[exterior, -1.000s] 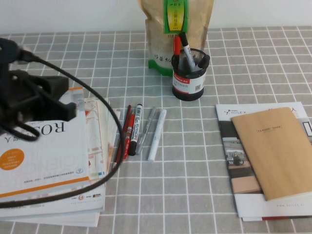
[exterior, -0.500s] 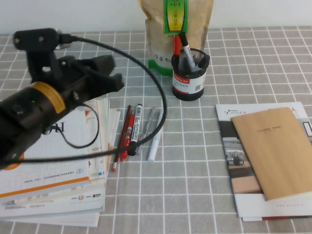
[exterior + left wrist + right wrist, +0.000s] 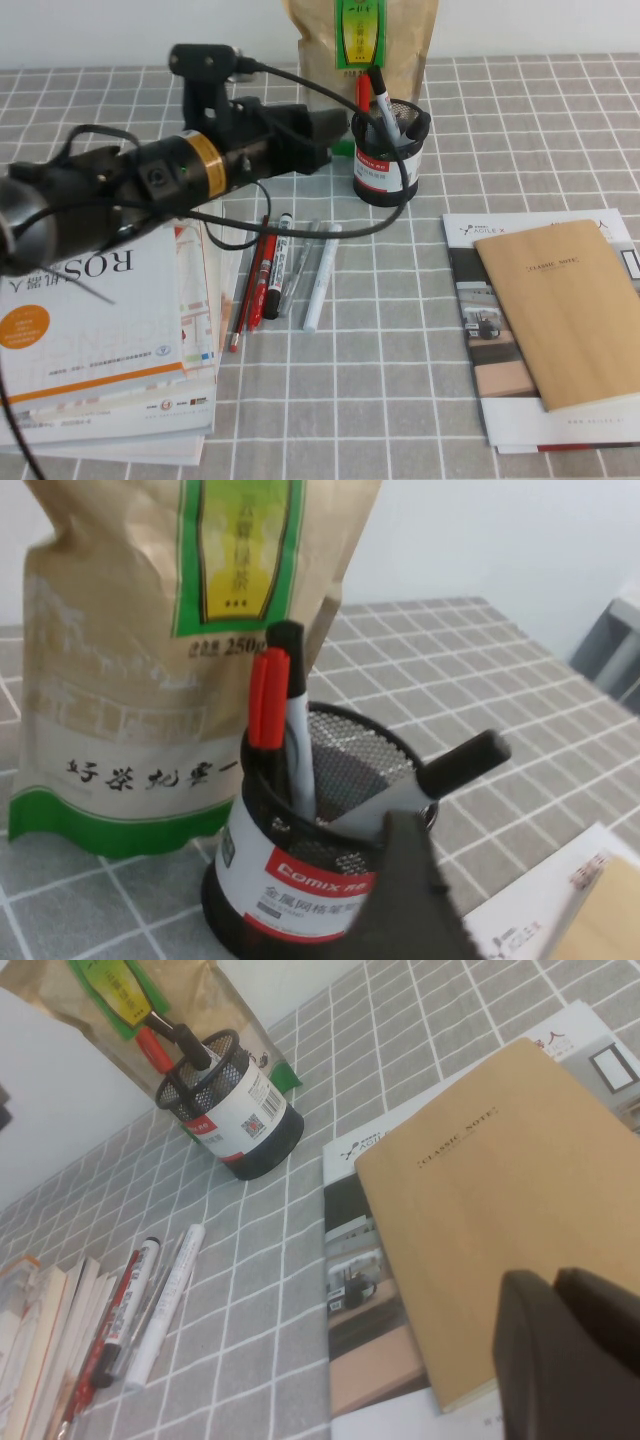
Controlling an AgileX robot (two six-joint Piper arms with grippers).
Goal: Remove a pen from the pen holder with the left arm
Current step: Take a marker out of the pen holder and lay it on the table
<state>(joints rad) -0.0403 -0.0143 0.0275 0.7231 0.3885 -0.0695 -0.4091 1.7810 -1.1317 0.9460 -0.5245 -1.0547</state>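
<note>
Black mesh pen holder (image 3: 386,175) on the checked cloth, just before a brown paper bag (image 3: 360,50), with a red pen (image 3: 362,92) and black markers leaning inside. Left gripper (image 3: 335,128) just beside the holder; open or closed, cannot tell. Arm's cable (image 3: 340,234) looping past the holder's front, over loose pens (image 3: 285,265) beside stacked books (image 3: 100,330). Right gripper (image 3: 553,1285) closed, empty, above a tan notebook (image 3: 480,1190).

place: office desk | signs: pen holder (image 3: 385,178); loose pens (image 3: 278,265); stacked books (image 3: 90,330); notebook (image 3: 560,310)
</note>
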